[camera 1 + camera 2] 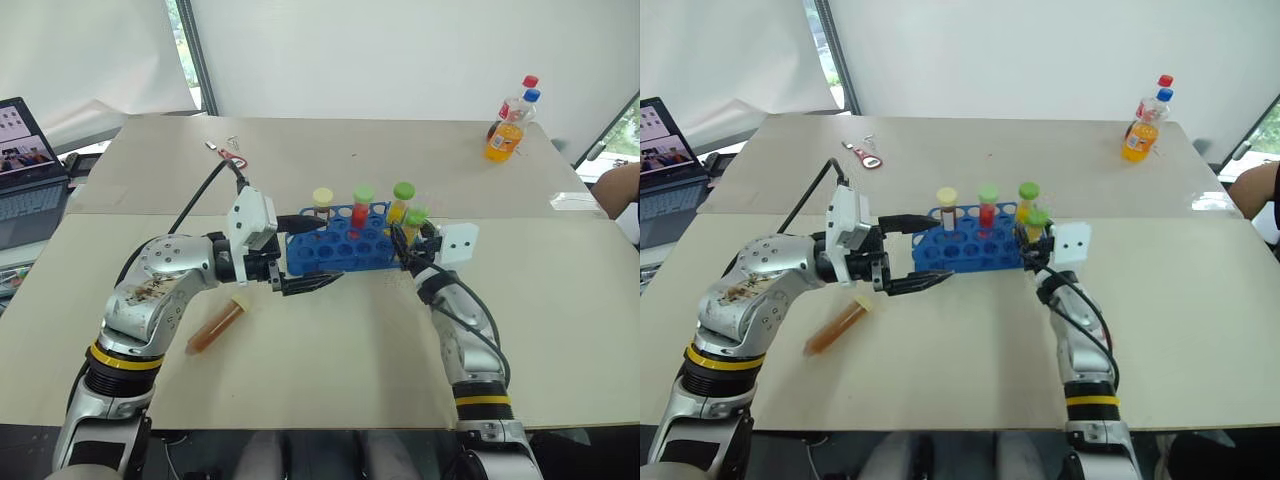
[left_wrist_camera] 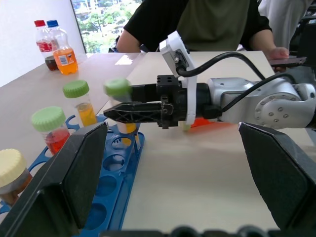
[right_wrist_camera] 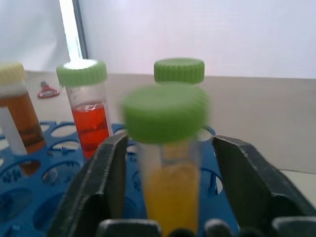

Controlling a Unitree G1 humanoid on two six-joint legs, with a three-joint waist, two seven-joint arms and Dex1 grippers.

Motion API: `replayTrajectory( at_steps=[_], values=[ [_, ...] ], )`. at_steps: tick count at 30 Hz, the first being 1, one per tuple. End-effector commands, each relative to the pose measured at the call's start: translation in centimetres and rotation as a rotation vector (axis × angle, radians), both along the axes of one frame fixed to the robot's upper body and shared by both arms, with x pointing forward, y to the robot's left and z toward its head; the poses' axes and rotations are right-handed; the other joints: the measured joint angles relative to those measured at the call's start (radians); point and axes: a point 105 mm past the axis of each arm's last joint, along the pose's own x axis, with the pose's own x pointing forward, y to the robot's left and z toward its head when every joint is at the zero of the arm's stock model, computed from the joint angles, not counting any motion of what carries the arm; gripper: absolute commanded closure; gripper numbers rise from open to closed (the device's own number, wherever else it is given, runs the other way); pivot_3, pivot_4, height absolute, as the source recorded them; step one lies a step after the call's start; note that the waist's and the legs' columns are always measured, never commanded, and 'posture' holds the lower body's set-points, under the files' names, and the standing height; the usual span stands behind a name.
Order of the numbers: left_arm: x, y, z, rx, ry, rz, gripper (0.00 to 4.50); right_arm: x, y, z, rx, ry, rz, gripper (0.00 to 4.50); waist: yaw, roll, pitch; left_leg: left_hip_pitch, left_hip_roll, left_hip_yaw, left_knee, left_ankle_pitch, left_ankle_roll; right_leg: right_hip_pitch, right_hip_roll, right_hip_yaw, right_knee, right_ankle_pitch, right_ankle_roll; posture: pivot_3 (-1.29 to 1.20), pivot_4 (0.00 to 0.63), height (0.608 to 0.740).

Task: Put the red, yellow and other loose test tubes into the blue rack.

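Amber-orange tube (image 1: 213, 329) lies flat on the worktop (image 1: 330, 370), cap toward the blue rack (image 1: 338, 243), nearest the wide-open left hand (image 1: 300, 253); right hand (image 3: 170, 192), fingers parted, straddles an upright yellow tube (image 3: 168, 148) at the rack's end.

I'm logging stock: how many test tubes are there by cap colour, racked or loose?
Green-capped tubes: 4 (racked red one, loose red one, back yellow one, front yellow one)
Pale-capped amber tubes: 2 (racked one, loose one on the table)
Total: 6
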Motion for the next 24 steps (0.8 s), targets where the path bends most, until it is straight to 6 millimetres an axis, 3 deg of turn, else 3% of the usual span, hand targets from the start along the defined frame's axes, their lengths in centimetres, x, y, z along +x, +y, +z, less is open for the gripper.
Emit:
replayTrajectory(
  at_steps=[1, 6, 9, 11, 16, 20, 24],
  values=[
    [-0.1, -0.4, 0.6, 0.008, -0.023, -0.001, 0.0, -1.1, -1.6, 1.4, -0.081, 0.003, -0.026, 0.15, 0.004, 0.0, 0.0, 0.0, 0.0, 0.0, 0.0, 0.0, 0.0, 0.0, 0.0, 0.0, 0.0, 0.0, 0.0, 0.0, 0.15, 0.74],
    [-0.2, -0.4, 0.3, 0.031, -0.002, -0.014, 0.0, -4.1, -3.7, 2.4, -0.206, 0.06, -0.024, 0.15, 0.012, 0.0, 0.0, -0.001, 0.0, 0.0, -0.001, 0.0, 0.0, 0.0, 0.0, 0.0, -0.002, 0.0, 0.0, 0.0, 0.15, 0.74],
    [-0.5, -0.1, -0.2, 0.069, -0.012, -0.03, 0.0, -6.0, -4.5, 3.9, -0.277, 0.097, 0.013, 0.15, 0.013, 0.0, 0.0, 0.0, 0.0, 0.0, 0.0, 0.0, 0.0, 0.0, 0.0, 0.0, -0.002, 0.0, 0.0, 0.0, 0.15, 0.74],
    [-0.4, 0.1, -0.6, 0.094, -0.04, -0.036, 0.0, -6.9, -5.2, 4.5, -0.398, 0.165, 0.0, 0.15, 0.011, 0.0, 0.0, 0.0, 0.0, 0.0, 0.0, 0.0, 0.0, 0.0, 0.001, 0.0, -0.002, 0.0, 0.0, 0.0, 0.15, 0.74],
    [-0.8, 0.2, -1.1, 0.152, -0.074, -0.095, 0.0, -9.0, -6.3, 2.7, -0.63, 0.526, 0.072, 0.15, 0.014, 0.0, 0.0, 0.0, 0.0, 0.001, 0.0, 0.0, 0.0, 0.001, 0.001, 0.0, -0.003, -0.001, 0.0, 0.0, 0.15, 0.74],
    [-2.3, -0.1, -1.2, 0.177, -0.062, -0.194, 0.0, -9.4, -7.6, 1.6, -0.571, 0.789, 0.099, 0.15, 0.013, -0.001, 0.0, 0.0, 0.0, 0.002, 0.0, 0.0, 0.0, 0.001, 0.001, 0.0, -0.004, -0.001, 0.0, 0.0, 0.15, 0.74],
    [-3.4, -0.4, -1.4, 0.194, -0.049, -0.257, 0.0, -8.9, -7.5, 1.2, -0.53, 0.908, 0.13, 0.15, 0.012, -0.001, 0.0, 0.0, 0.0, 0.001, 0.0, 0.0, 0.0, 0.001, 0.001, 0.001, -0.004, -0.001, 0.0, 0.0, 0.15, 0.74]
  ],
)
